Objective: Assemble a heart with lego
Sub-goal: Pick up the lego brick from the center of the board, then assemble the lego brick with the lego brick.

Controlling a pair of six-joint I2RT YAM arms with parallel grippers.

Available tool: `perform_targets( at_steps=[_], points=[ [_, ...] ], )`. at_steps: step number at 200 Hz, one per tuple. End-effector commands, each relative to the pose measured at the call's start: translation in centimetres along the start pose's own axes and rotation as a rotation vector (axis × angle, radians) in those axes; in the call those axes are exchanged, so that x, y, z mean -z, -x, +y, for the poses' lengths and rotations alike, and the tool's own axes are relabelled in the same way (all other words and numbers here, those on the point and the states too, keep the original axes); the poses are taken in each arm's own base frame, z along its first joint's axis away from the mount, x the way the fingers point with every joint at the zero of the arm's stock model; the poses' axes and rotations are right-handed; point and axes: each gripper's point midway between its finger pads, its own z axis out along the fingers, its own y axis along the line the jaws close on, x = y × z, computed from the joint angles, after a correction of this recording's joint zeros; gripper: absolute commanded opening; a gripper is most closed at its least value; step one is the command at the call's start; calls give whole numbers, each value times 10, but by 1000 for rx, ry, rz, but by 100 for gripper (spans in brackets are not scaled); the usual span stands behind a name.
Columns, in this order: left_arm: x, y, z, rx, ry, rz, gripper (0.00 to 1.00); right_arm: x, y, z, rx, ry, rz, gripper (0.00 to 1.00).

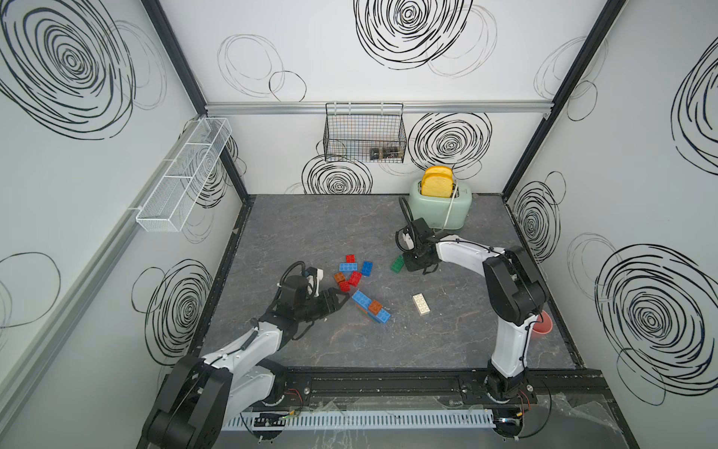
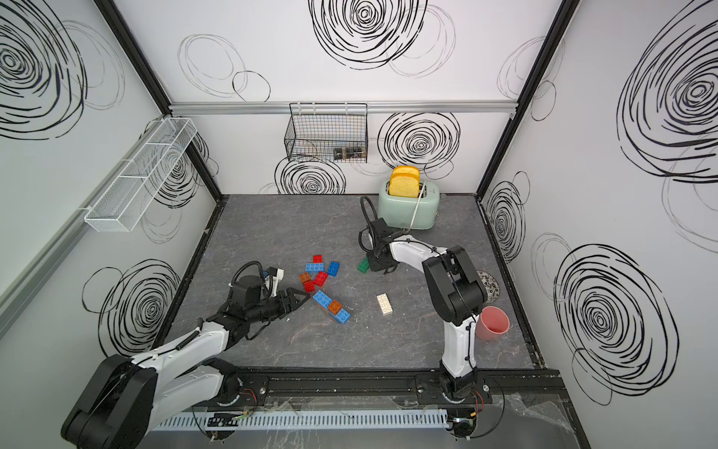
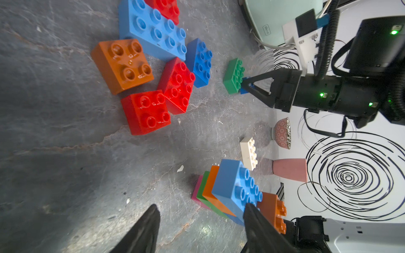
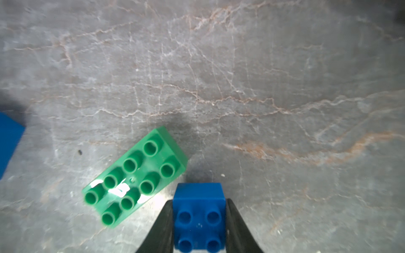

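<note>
From a top view: at work with the right gripper [image 1: 407, 265], low over the table [image 1: 311, 233], tips just beside the green brick [image 1: 397, 264] and well apart from the half-built stack [image 1: 371, 307]. Lift straight up before travelling, then carry across to that stack, near the left gripper [image 1: 338, 301] (judging the pick as made and the placing as next).

From the left wrist: black fingers [image 3: 151, 221] spread, grasping nothing, the half-built stack [image 3: 232, 190] just beside one of them. Brace the stack there when pressing studs home, to stop any sliding.

From the right wrist: clenched squarely on the small blue brick [image 4: 199, 216], a jaw against each side wall. Hold level and avoid nudging the green brick [image 4: 135, 177], close by but seemingly not touching. Square, four-studded, deep glossy blue, studs facing the camera. Hard and slick by the look, so likely to twist under an off-centre squeeze.
</note>
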Motion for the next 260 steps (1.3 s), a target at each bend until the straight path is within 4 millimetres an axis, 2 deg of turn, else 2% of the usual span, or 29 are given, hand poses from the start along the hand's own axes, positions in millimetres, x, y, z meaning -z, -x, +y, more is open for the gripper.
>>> perform_targets(
  at_steps=[1, 17, 40, 87, 108, 137, 156, 185, 260],
  points=[
    [-1, 6, -14, -39, -37, -16, 65, 41, 11, 11, 39, 20, -61, 33],
    [-2, 4, -18, -49, -45, -10, 65, 59, 11, 24, 71, 47, -81, 33],
    [-5, 1, -22, -55, -52, -4, 65, 87, 10, 55, 147, 102, -115, 33],
    [-3, 1, -26, -55, -62, -19, 65, 132, -3, 147, 318, 275, -141, 33],
    [0, 1, -26, -55, -59, -27, 65, 139, -18, 183, 381, 347, -128, 33],
    [4, 1, -19, -38, -47, -39, 65, 134, -39, 210, 425, 367, -83, 33],
    [6, 0, -16, -31, -48, -46, 65, 133, -52, 220, 446, 370, -58, 33],
    [7, 1, -13, -28, -45, -50, 65, 129, -66, 222, 454, 365, -29, 33],
    [8, 1, -12, -25, -44, -52, 65, 113, -78, 214, 453, 325, 13, 33]
  ],
)
